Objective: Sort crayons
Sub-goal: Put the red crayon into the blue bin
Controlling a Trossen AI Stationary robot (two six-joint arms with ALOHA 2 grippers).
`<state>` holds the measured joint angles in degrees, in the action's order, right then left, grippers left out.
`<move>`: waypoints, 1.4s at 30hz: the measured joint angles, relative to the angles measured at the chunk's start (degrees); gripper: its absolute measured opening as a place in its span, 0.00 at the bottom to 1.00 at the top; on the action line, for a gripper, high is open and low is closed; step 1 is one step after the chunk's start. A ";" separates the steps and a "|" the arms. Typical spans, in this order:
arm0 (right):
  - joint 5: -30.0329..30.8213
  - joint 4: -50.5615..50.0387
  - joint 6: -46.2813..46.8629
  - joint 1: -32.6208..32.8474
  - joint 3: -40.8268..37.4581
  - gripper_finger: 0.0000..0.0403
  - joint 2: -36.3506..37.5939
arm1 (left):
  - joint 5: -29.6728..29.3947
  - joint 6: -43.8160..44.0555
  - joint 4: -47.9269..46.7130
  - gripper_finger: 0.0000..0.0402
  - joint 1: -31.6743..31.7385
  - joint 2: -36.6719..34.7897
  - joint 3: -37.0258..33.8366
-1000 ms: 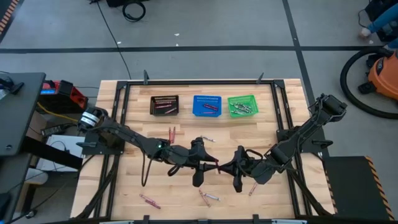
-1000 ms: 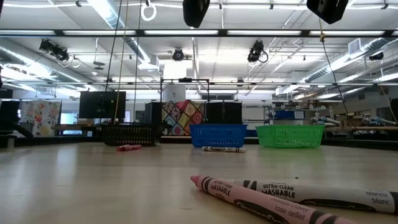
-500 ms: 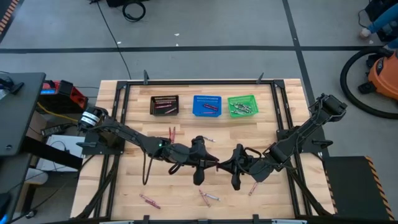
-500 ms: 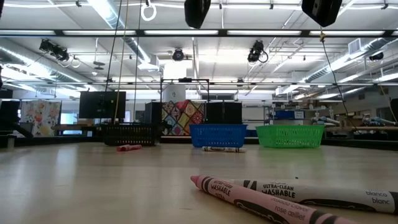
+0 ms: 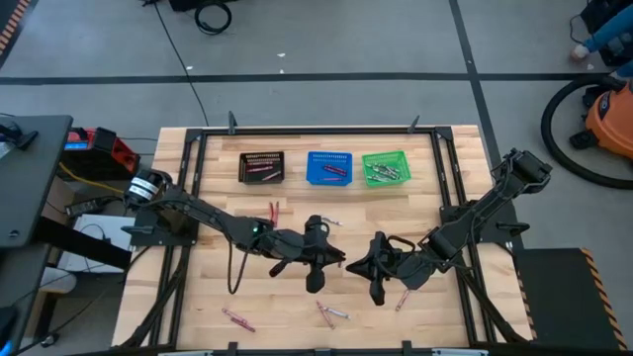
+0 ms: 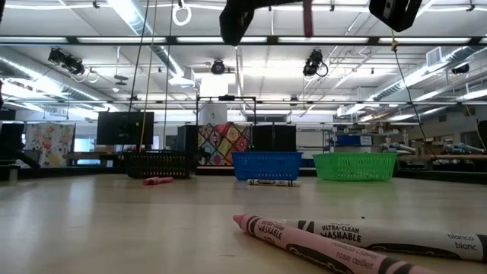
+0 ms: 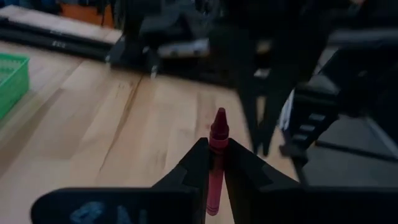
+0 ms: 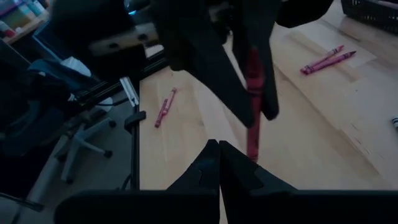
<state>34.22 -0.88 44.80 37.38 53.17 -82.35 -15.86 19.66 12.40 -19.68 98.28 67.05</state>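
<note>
1. Left gripper (image 7: 211, 163) has just clamped the red crayon (image 7: 216, 149), mid-table, above the wood.
2. Right gripper (image 8: 219, 155) has let go, fingers together, empty.
3. Handover done; baskets (image 5: 327, 167) wait at the far edge.

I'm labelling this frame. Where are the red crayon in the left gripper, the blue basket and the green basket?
red crayon (image 7: 218, 134), left wrist view, upper shaft above the fingers.
blue basket (image 5: 329, 180), high view, near rim.
green basket (image 5: 386, 155), high view, far rim.

Robotics lab, ceiling strip lights (image 6: 122, 11), shop vacuum (image 5: 611, 119)
</note>
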 joint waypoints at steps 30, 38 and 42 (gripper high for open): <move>2.14 -4.26 0.02 2.55 0.00 0.03 0.00 | 1.18 -10.15 -21.08 0.10 17.94 -0.13 0.00; 2.17 -6.23 0.02 2.55 0.00 0.03 0.00 | 6.03 -15.16 -20.78 0.11 26.63 -0.09 0.00; 2.36 -6.26 0.02 2.35 0.00 0.03 0.00 | 6.76 -18.66 -20.54 0.11 29.89 -0.09 0.00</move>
<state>36.58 -7.14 44.82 39.73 53.17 -82.35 -9.10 1.00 -8.14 10.21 98.19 67.05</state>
